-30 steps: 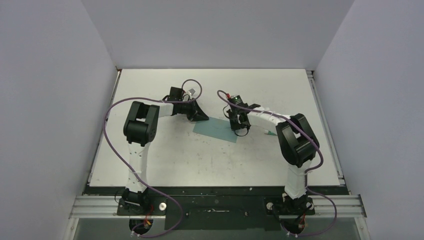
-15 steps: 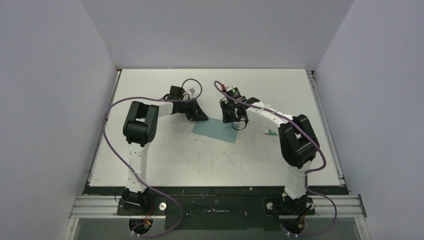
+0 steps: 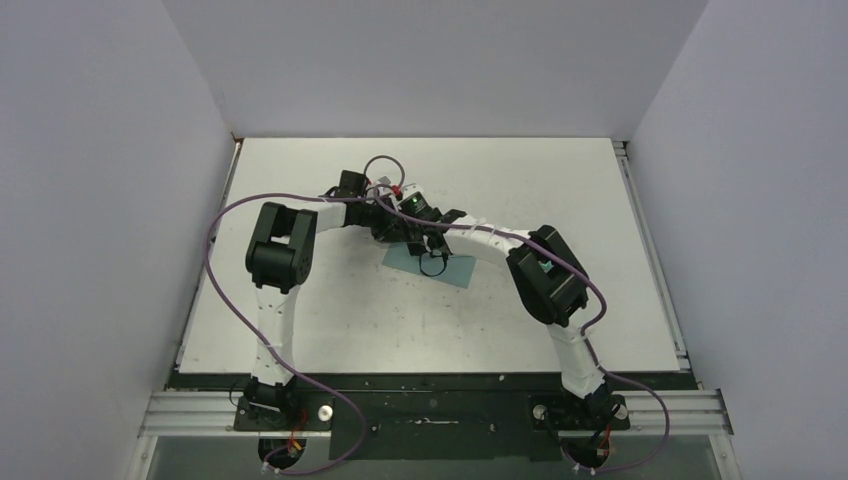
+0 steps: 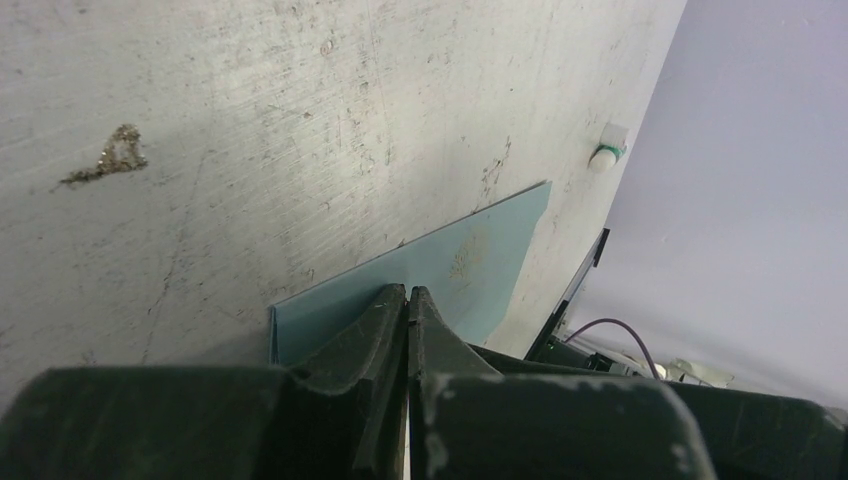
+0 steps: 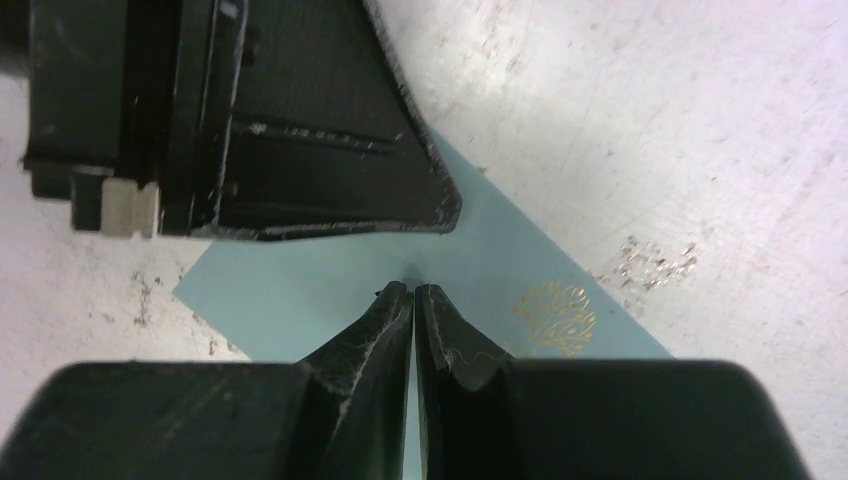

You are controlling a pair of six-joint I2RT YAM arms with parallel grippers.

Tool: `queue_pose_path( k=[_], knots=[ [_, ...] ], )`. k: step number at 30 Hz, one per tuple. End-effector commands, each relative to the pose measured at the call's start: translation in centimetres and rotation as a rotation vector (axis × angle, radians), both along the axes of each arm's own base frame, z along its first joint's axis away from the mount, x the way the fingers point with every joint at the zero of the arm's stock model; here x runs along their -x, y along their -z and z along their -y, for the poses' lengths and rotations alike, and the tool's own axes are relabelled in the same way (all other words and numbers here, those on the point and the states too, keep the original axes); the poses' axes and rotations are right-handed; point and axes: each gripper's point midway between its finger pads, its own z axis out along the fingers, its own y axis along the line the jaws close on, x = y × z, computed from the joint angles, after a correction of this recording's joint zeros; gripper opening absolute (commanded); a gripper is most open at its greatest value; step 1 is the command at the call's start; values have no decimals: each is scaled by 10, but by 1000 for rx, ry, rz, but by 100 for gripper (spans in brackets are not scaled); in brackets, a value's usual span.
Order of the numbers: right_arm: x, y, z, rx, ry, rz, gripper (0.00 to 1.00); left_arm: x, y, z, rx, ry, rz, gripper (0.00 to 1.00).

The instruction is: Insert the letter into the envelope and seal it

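The teal envelope (image 3: 458,269) lies flat on the table, closed, with a gold emblem (image 5: 553,317) on its face. The letter is not in view. My left gripper (image 3: 402,233) is shut, with its tips (image 4: 408,292) resting on the envelope's far left edge (image 4: 470,268). My right gripper (image 3: 427,252) is shut too, tips (image 5: 413,290) down on the envelope (image 5: 290,292), just in front of the left gripper's black fingers (image 5: 300,130). Neither gripper holds anything between its jaws.
A small white-and-green glue tube (image 4: 606,155) lies on the table beyond the envelope's right end; the right arm (image 3: 480,240) hides it in the top view. The table (image 3: 400,320) is scuffed and stained. Walls enclose three sides.
My right gripper has swept left along the envelope, from its right end to right beside the left gripper. The left arm and the envelope have stayed put.
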Motion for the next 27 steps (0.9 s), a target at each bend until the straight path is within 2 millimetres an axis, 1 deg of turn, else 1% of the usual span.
queue_pose_path(
  k=[1,6,9,11,16,18,21,24,27],
  knots=[
    [-24,-28,-2,-68,49,109,8,8,35,-23,-144,-30,-46,0],
    [-26,-30,-1,-88,61,117,7,9,37,-23,-142,-30,-51,0],
    [-25,-21,3,-68,64,93,7,9,38,-23,-141,-30,-52,0],
    [-22,-13,5,-50,56,69,7,9,38,-23,-141,-33,-54,0],
    [1,7,10,-9,-10,-12,8,8,37,-23,-139,-36,-52,0],
    [13,17,17,19,-34,-48,7,8,38,-23,-139,-34,-53,0],
    [25,26,29,54,-43,-78,7,7,38,-24,-140,-37,-53,0],
    [32,33,41,80,-33,-103,5,7,38,-24,-141,-38,-54,0],
    [37,34,49,107,-39,-109,5,7,39,-25,-142,-39,-56,0]
  ],
)
